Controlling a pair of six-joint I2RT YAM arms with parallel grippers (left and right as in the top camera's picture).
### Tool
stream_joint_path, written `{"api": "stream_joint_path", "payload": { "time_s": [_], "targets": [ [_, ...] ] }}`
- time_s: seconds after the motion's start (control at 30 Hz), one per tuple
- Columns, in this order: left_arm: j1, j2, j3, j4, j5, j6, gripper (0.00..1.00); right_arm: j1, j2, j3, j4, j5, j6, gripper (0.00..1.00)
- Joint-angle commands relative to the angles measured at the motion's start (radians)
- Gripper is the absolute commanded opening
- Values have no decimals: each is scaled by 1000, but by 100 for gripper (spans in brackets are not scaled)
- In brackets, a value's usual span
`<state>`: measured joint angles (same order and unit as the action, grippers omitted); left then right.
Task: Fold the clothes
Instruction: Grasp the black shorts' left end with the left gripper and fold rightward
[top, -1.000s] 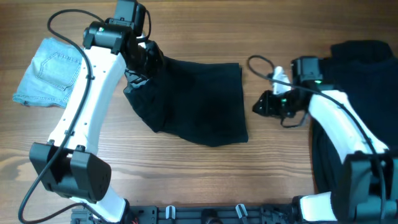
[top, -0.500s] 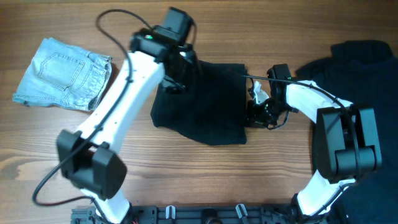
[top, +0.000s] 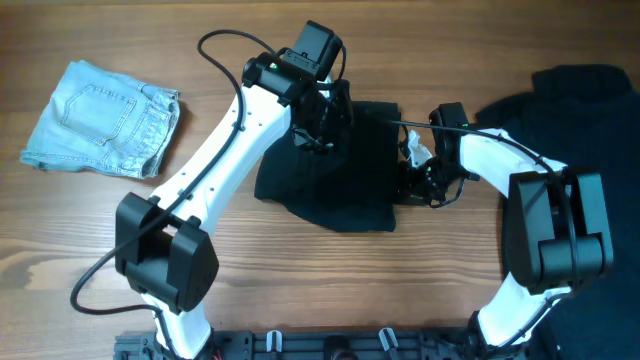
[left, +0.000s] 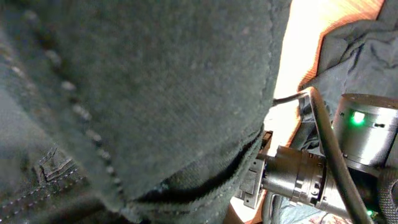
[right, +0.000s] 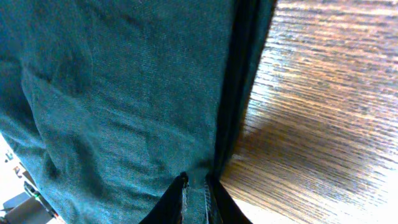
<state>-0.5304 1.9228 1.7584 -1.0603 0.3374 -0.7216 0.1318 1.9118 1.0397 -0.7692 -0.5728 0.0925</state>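
Denim shorts (top: 100, 118) lie upper left on the table (top: 300, 290). Left fingers (top: 322, 128) are closed on the black shorts (top: 345, 190) at frame centre, cloth bunched at the top-left. Right fingers (top: 408, 182) pinch the right hem. Dark clothes pile (top: 585, 100) sits far right.

Overhead bright and sharp; wrist views blur the clothes (left: 137, 93) close-up.
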Motion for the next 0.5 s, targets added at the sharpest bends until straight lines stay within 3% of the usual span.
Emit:
{"api": "stream_joint_path", "payload": {
  "time_s": [0.0,0.03,0.27,0.33,0.37,0.4,0.47],
  "targets": [
    [-46,-3,29,-2,-82,-20,4,10,58,-19,-15,71,37,27],
    [-60,2,29,-2,-96,-20,5,2,37,-15,-23,71,42,34],
    [-90,44,29,28,-153,-21,10,-269,-379,99,-47,86,198,49],
    [-109,69,28,85,-152,-21,19,-300,-475,106,-44,87,197,51],
    [-132,87,28,142,-153,-25,33,-299,-499,106,-50,86,198,51],
    [-155,105,28,201,-153,-24,38,-299,-502,106,-55,86,197,51],
    [-208,148,28,258,-220,-4,67,-299,-500,104,-63,86,196,51]
  ]
}}
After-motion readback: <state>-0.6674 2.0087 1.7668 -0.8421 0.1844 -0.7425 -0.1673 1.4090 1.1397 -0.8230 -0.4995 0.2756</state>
